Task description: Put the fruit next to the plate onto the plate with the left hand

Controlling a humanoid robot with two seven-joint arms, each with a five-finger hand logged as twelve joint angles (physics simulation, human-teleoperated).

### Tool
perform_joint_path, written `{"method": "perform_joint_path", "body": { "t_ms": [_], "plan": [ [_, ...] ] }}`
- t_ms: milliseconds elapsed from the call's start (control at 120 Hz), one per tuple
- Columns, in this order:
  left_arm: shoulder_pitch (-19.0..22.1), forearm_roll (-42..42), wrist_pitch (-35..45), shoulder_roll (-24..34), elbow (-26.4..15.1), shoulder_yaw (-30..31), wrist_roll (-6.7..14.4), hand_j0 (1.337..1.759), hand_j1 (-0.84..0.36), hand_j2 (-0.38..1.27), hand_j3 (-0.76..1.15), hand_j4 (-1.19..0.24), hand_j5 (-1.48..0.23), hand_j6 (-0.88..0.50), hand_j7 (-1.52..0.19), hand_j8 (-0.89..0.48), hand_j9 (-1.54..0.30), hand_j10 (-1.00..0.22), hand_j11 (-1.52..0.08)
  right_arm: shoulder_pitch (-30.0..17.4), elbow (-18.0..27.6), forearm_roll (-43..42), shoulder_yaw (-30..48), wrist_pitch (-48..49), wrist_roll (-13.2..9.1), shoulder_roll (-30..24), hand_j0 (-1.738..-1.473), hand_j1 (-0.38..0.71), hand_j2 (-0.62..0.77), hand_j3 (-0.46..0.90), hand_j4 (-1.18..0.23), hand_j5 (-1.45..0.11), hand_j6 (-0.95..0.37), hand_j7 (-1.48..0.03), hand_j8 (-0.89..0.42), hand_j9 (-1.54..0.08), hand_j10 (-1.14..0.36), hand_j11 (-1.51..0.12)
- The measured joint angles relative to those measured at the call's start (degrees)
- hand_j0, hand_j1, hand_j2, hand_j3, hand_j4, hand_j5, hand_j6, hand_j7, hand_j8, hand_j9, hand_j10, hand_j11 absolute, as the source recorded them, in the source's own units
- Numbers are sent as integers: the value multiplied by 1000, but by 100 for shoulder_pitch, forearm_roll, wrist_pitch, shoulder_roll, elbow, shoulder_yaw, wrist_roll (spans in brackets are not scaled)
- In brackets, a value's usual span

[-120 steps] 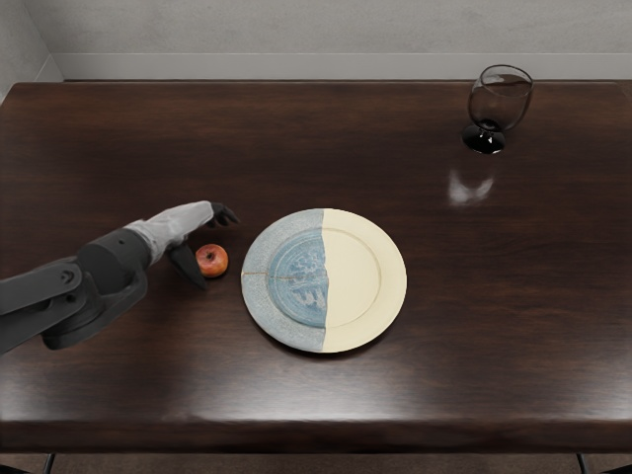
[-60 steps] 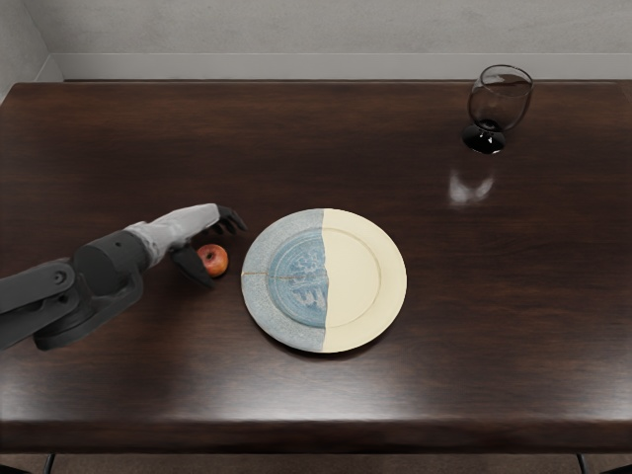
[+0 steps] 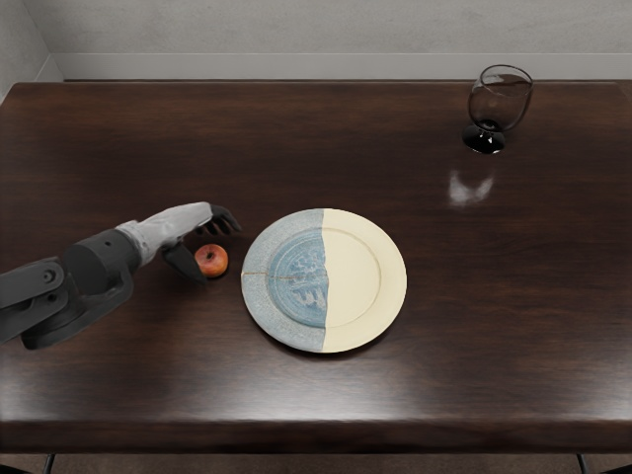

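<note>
Fruit is sitting left of centre in the head view, on the dark table, just beside the left rim of the plate. We are cupping our left hand around it, fingers parted above, thumb low at its left, gripping nothing yet. We are judging a roll the main risk: a thumb nudging before the fingers close could be sending it away. It is looking small, round and red, with a pale dimple on top.
</note>
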Motion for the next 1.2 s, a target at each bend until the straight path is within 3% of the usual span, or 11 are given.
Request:
{"method": "perform_joint_path", "body": {
  "t_ms": [1200],
  "plan": [
    [-45,16,-123,-62,161,131,0,1657,-261,117,0,-531,-680,-474,-685,-487,-690,-525,-690,36,1,0,9,0,-1,0,-1658,-349,0,0,0,0,0,0,0,0,0,0]
  ]
}}
